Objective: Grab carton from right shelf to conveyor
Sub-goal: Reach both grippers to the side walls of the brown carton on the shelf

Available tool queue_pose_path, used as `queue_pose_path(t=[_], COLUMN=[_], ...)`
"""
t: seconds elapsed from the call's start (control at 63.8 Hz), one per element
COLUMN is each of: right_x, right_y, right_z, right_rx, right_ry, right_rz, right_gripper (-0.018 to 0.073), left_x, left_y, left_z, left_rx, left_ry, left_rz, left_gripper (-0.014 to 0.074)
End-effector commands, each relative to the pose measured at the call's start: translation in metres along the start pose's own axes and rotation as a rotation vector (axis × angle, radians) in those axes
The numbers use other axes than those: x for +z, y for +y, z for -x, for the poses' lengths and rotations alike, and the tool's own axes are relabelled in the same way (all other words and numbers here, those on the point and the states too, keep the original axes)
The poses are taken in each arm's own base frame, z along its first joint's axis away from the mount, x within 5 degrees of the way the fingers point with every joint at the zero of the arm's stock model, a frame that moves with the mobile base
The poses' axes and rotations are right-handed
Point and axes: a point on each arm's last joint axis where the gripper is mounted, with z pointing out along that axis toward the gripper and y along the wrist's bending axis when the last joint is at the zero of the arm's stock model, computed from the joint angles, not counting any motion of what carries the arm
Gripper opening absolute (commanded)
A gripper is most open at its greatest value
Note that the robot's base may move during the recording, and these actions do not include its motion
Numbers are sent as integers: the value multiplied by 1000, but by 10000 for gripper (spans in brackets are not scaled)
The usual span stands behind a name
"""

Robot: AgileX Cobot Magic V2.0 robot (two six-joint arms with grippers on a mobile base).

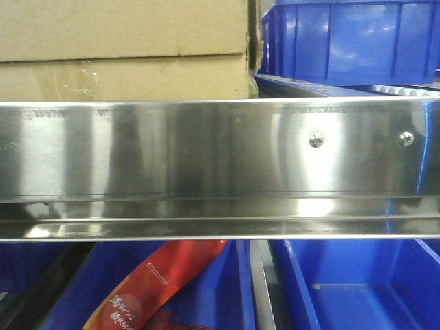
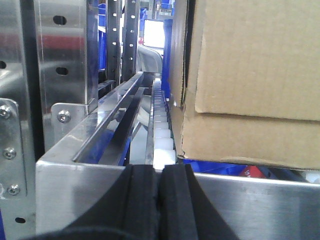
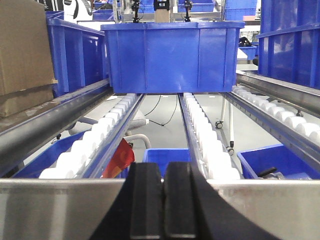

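Sitting on the upper level of the right shelf, the carton filled the upper left of the front view, its base hidden behind the broad steel rail. Two screw heads showed toward the rail's right end. A blue bin stood just beside the carton on the right, and a red packet lay in another bin on the level below.

From the left wrist, the carton rose just to the right of a roller track that ran back into the shelf. The left gripper sat low in front of the rail, its black fingers pressed together with nothing between them (whether it touched the rail could not be told).

The right gripper was likewise closed and empty, in front of the rail. It faced the blue bin, which rested across two roller tracks, with the carton at the far left of that view, well apart from it.
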Motion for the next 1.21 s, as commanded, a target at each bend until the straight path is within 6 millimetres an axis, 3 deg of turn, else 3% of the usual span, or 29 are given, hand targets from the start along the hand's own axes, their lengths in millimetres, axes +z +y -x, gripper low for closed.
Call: queue_pose_path(t=[0.0, 0.799, 0.988, 1.05, 1.191], right_x=[0, 0, -1, -4, -22], right_y=[0, 0, -1, 1, 7], right_z=[3, 5, 14, 28, 76], right_rx=[-5, -5, 1, 1, -4], right_ry=[-34, -60, -155, -166, -114], right_rz=[0, -2, -7, -1, 28], right_gripper=[-69, -69, -69, -69, -41], left_x=[-1, -1, -2, -3, -15], left_y=[0, -1, -1, -1, -4], left_z=[3, 12, 17, 23, 64], left_rx=[-2, -2, -15, -7, 48], left_ry=[-27, -126, -175, -195, -200], left_rz=[1, -7, -11, -12, -1], left_gripper=[4, 4, 4, 4, 7])
